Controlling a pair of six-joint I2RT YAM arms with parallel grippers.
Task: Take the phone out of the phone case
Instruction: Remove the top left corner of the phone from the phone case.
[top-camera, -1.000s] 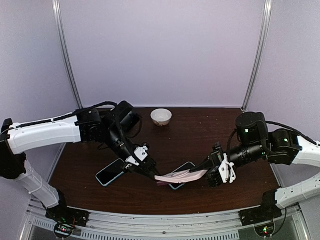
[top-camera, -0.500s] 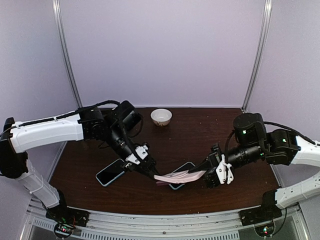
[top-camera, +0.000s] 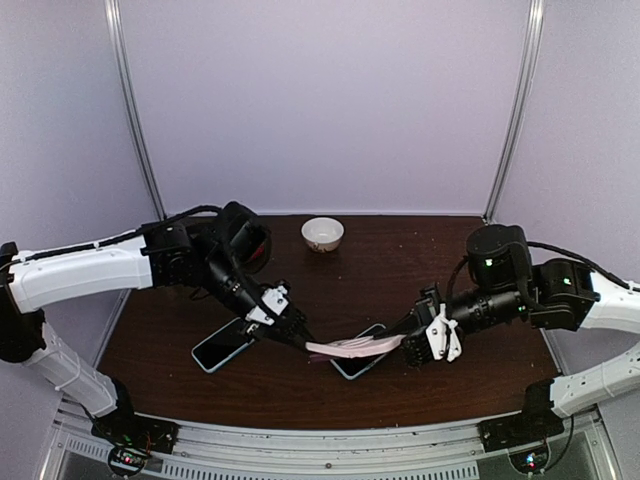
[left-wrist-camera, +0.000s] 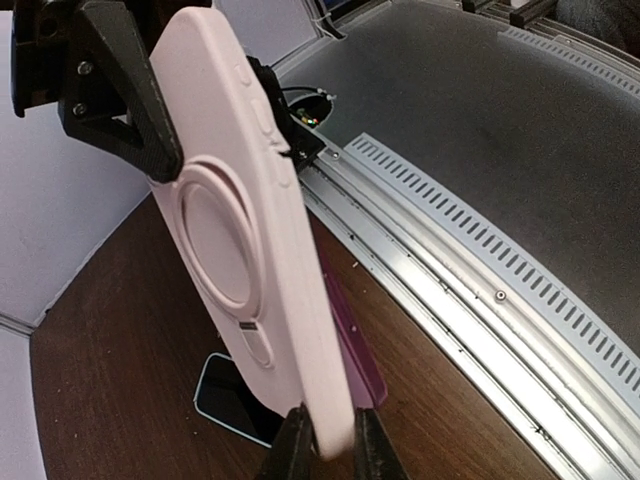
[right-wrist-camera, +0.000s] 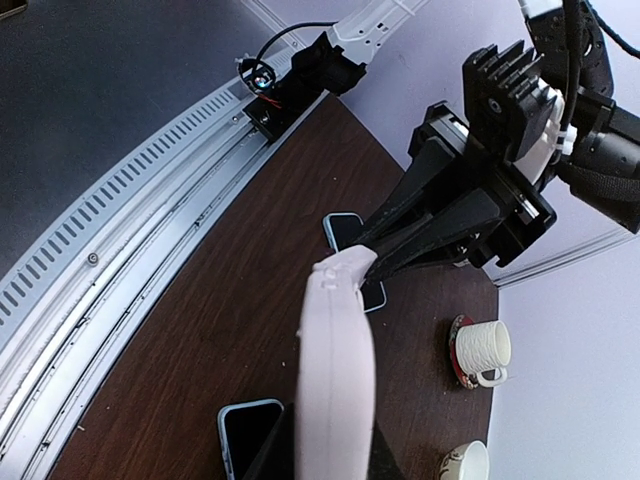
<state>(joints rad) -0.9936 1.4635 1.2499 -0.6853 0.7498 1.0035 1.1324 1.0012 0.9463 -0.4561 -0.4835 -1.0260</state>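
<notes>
Phone case (top-camera: 352, 347) - pale pink, with a ring moulded into its back - hangs in the air over the near middle of the table (top-camera: 400, 260), strung between the two arms. The left gripper (top-camera: 300, 340) is closed tight on its left end, and the left wrist view shows the fingertips (left-wrist-camera: 292, 448) pinching the case's thin edge. The right gripper (top-camera: 405, 343) is clamped just as narrowly on the opposite end. A darker purple slab (left-wrist-camera: 350, 335) shows just behind the case; whether that is the phone I cannot tell.

The table is dark brown wood, dusted with pale specks. One blue-rimmed phone (top-camera: 222, 345) lies flat, screen up, below the left wrist, and a second blue-rimmed phone (top-camera: 362, 358) lies directly under the hanging case. A small white bowl (top-camera: 322, 233) stands near the far edge, and the right wrist view also shows a ribbed white mug (right-wrist-camera: 482, 347) on a red saucer close to it. Plain lilac walls (top-camera: 320, 100) enclose the space - two slim metal posts (top-camera: 130, 110) run up them - and a slotted aluminium rail (top-camera: 330, 445) borders the near edge.
</notes>
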